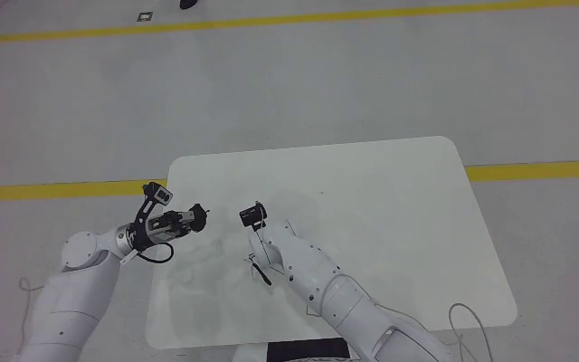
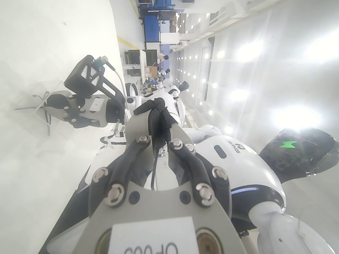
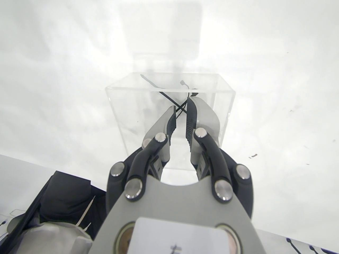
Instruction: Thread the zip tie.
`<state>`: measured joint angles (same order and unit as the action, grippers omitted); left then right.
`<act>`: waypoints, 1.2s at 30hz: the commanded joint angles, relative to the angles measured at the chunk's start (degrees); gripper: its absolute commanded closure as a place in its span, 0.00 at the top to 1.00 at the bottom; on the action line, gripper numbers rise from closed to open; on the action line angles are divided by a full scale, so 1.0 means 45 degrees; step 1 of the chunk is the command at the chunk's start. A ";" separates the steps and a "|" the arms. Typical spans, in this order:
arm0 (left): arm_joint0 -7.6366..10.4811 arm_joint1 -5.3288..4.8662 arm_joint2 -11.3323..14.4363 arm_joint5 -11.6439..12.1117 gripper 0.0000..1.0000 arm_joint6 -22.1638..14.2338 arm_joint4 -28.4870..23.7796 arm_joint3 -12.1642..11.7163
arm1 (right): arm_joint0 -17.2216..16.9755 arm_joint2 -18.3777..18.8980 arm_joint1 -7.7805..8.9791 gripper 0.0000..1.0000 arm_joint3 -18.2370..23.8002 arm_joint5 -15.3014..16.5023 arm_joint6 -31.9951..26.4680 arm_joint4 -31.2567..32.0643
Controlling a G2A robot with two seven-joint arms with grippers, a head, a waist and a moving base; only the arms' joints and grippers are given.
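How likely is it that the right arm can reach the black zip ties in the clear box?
Probably yes. The right gripper is at the clear box, fingers parted right by the crossed zip ties, and nothing seems to stand between them.

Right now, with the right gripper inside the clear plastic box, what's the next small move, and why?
Probably close the right gripper: its jaws stand slightly apart around crossed thin black zip ties in the clear plastic box. The left gripper seems shut on another black zip tie.
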<state>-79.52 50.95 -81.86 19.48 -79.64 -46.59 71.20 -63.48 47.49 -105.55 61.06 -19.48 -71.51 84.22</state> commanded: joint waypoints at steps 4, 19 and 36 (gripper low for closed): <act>0.0000 0.0000 0.0000 0.0000 0.00 0.0000 0.0000 0.0000 | 0.0060 -0.0012 -0.0020 0.11 -0.0150 0.0000 0.0040 -0.0095; 0.0000 0.0000 0.0000 0.0000 0.00 0.0000 0.0000 0.0000 | -0.0527 0.0262 0.0162 0.00 0.1466 0.0000 -0.0411 0.0555; 0.0000 0.0000 0.0000 0.0000 0.00 0.0000 0.0000 0.0000 | -0.0667 0.0225 0.0252 0.06 0.1369 0.0000 -0.0164 -0.0156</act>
<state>-79.52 50.95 -81.86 19.48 -79.64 -46.59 71.20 -66.82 48.67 -104.32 67.95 -19.48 -72.53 83.98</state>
